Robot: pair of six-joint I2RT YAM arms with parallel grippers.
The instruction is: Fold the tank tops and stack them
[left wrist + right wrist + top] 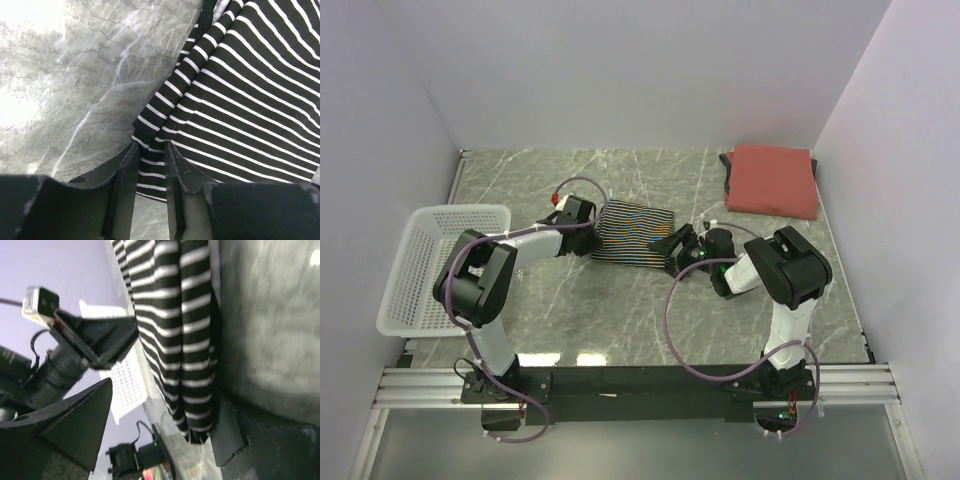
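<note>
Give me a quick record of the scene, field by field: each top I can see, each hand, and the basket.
striped top: lying in the middle of the table
left hand: shut on the striped top's left edge
right hand: open, at its right edge
red top: folded, far right corner
basket: white mesh, left edge of table

The striped tank top (170, 330) runs from 12 to 6 o'clock, touching the 5 o'clock finger of the wide-spread right gripper (165, 395).
</note>
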